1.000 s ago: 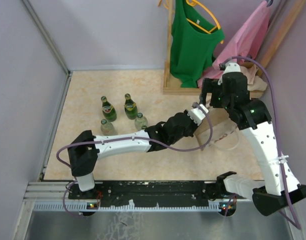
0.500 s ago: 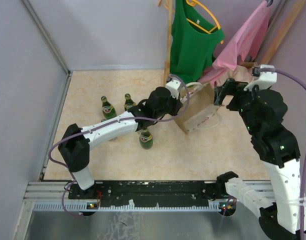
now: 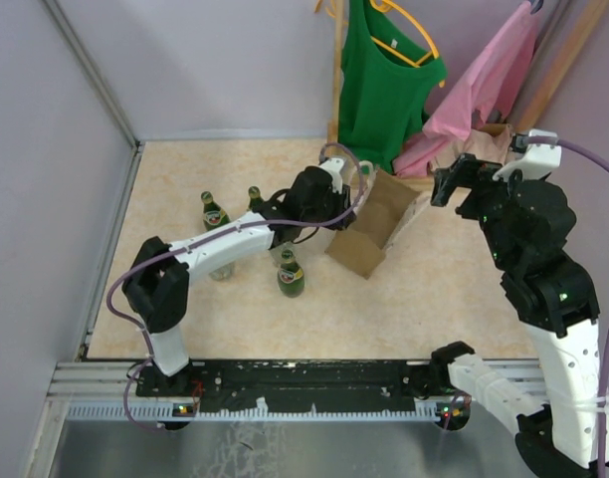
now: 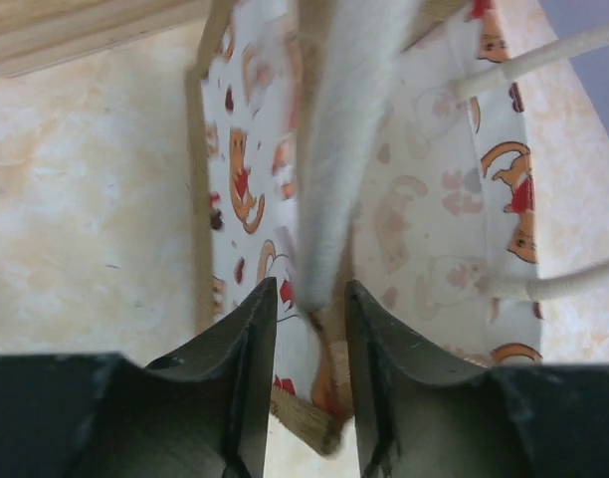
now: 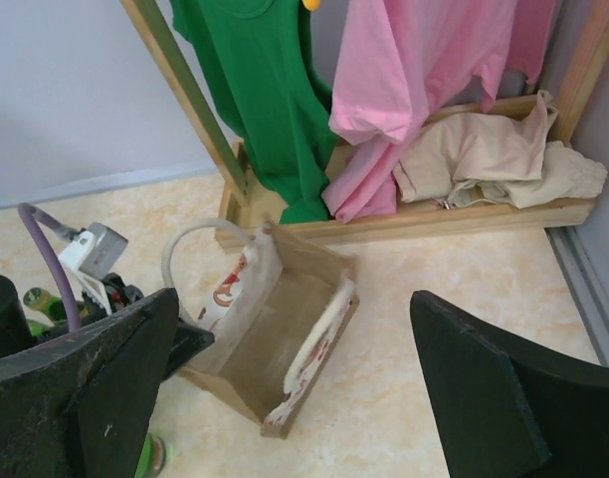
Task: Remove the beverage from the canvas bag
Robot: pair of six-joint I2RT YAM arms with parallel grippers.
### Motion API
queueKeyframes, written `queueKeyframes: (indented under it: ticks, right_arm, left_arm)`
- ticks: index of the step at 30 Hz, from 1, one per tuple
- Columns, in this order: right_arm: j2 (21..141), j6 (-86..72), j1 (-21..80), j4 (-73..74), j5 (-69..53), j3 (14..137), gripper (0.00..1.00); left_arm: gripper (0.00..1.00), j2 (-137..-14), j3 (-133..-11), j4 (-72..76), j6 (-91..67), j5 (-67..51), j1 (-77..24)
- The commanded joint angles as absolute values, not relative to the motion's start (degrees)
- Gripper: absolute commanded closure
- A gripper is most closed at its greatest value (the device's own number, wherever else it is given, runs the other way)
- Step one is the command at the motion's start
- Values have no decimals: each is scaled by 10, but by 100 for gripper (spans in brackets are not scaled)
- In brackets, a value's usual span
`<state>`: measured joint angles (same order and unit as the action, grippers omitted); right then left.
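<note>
The canvas bag (image 3: 372, 231) is tan with white handles and a white printed panel, and it leans tilted on the floor by the clothes rack. My left gripper (image 3: 341, 206) is partly open at its left side, where a white handle (image 4: 336, 149) runs up between the fingers (image 4: 253, 344). In the right wrist view the bag (image 5: 247, 351) is open, and no bottle shows inside it. A green bottle (image 3: 290, 276) stands upright on the floor just left of the bag. My right gripper (image 3: 452, 185) is wide open and empty, raised to the right of the bag.
Two more green bottles (image 3: 214, 213) stand further left, partly behind my left arm. A wooden clothes rack (image 5: 404, 221) with a green top (image 3: 384, 85), a pink garment (image 3: 484, 85) and a beige cloth (image 5: 489, 159) stands at the back. Grey walls close in the left and back.
My left gripper has dragged the bag left and back from the right side, and it now leans tilted. My right arm has risen and drawn back off the bag. A green bottle now stands by the bag.
</note>
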<state>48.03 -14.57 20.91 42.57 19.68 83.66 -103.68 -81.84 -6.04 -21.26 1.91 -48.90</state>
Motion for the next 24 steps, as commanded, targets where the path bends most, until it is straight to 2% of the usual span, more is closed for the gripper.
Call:
queueKeyframes:
  ticks: [1,2,4,9,10,12,17,24]
  right_arm:
    - [480,-148,213,419,229,847,1]
    - [479,-148,213,420,234,844,1]
    - [475,-149,212,415,245,835,1]
    - [462,-149,213,399,271,805,1]
    - [460,-150,213,399,279,798,1]
    - [457,-152,213,393,304,781,1]
    - [451,-165,212,371,402,732,1]
    - [430,-189,191,298,454,650,1]
  left_arm:
    - [58,-1041,-826,-63,-234,12,-464]
    - [56,-1038,-818,-63,-235,17,-461]
    - [46,-1028,-803,-60,-238,22,-454]
    - [38,-994,-768,-52,-240,38,-447]
    - [31,-987,-762,-53,-240,38,-447]
    - [2,-970,-750,-46,-236,30,-447]
    - [0,-907,-707,7,-224,13,-447]
    - [0,-830,-694,1,-191,28,-447]
